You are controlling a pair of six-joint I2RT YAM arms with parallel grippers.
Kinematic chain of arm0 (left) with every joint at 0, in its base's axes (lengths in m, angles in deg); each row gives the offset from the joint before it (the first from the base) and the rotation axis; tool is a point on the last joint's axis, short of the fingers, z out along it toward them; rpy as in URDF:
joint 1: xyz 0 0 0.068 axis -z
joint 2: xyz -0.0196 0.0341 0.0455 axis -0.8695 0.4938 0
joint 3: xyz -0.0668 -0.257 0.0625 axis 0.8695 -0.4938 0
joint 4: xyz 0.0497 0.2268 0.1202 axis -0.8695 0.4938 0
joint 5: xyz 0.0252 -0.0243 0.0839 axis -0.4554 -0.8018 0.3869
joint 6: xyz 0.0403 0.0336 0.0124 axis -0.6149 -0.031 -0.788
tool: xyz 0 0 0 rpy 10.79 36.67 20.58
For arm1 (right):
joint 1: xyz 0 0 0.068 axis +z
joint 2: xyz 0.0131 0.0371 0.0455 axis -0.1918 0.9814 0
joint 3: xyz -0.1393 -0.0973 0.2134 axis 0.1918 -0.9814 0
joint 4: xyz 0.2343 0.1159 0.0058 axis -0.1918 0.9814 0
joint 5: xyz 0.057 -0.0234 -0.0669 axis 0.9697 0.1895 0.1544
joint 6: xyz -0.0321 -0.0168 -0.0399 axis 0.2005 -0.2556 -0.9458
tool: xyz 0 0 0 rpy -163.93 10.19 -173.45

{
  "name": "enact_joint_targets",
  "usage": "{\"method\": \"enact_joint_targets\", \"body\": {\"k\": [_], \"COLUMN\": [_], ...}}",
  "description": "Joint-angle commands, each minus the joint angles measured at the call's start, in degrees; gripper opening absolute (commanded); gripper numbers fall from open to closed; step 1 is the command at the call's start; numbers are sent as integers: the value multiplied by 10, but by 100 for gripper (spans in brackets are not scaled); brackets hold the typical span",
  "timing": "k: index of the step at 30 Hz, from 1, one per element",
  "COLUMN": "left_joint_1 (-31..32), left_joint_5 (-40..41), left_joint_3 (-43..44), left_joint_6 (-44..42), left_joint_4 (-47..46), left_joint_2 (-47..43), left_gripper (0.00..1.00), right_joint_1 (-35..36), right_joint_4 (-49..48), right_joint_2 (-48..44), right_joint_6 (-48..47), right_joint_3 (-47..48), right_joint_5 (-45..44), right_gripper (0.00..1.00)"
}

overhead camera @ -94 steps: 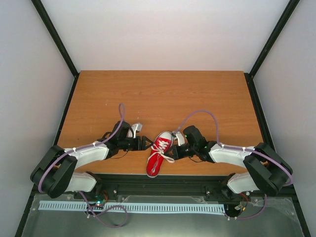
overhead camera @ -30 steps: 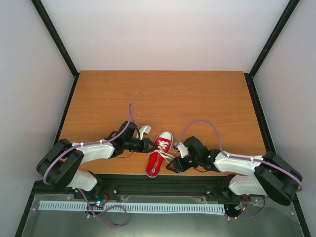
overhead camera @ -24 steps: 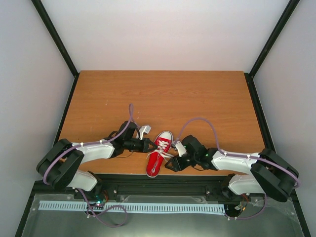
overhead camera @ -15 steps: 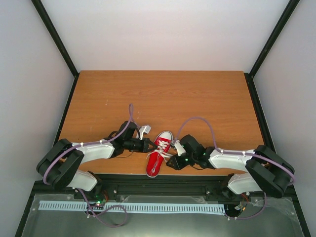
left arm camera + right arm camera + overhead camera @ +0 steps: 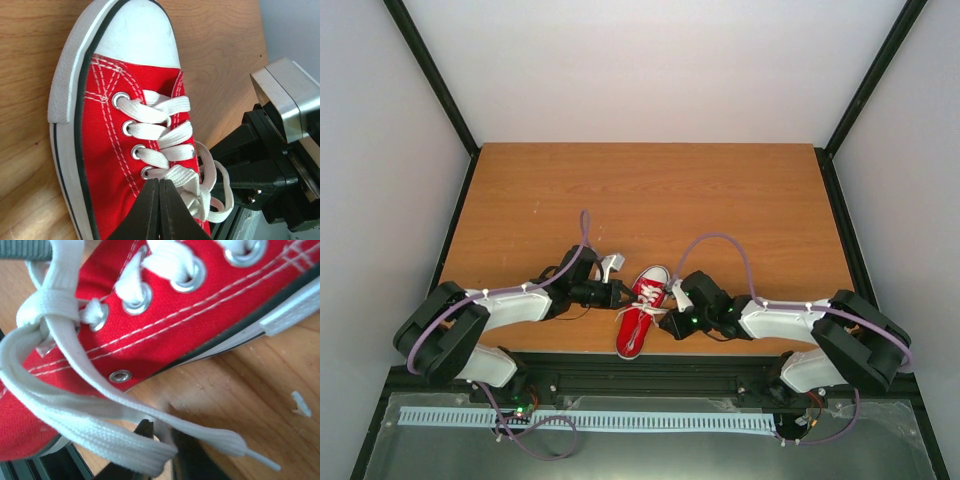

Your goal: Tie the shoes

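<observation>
The left gripper has its fingers pressed flat together, no gap between them. Their tips rest on the shoe just under the lowest lace crossing, on the left side of its lacing. Whether a strand is caught between them cannot be told. The right gripper sits low against the shoe's other side, near the heel end. Its dark fingers are mostly hidden under the loose laces. Only a narrow gap shows between the fingers, and a flat strand lies across it. Whether that strand is pinched cannot be told either. Just above, the two loose strands cross in a simple wrap beside the last eyelet. From there they run down together over the red canvas and off the sole. One ends in a tipped end that lies on the counter, and a small white fleck lies on the wood nearby. Seen from above, the shoe lies between the two grippers in the middle of the counter's near side. Its white toe cap points away and a little to the right, and its heel is at the near edge. Both arms reach in low from their bases toward the shoe, each with a purple cable looped above it.
</observation>
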Motion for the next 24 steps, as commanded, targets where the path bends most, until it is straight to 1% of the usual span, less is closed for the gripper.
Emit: {"method": "enact_joint_targets", "body": {"k": [1, 8, 16, 24], "left_joint_1": [4, 3, -3, -31], "left_joint_5": [33, 104, 125, 126], "left_joint_3": [16, 21, 29, 29], "left_joint_6": [7, 28, 42, 50], "left_joint_4": [14, 51, 61, 67], "left_joint_2": [-21, -38, -24, -15], "left_gripper": [1, 1, 1, 1], "right_joint_1": [2, 2, 2, 2], "right_joint_4": [3, 44, 62, 80], "right_joint_2": [-2, -33, -26, -30], "right_joint_6": [-7, -3, 24, 64], "right_joint_3": [-1, -30, -49, -70], "right_joint_5": [-1, 19, 40, 49], "right_gripper": [4, 3, 3, 3]}}
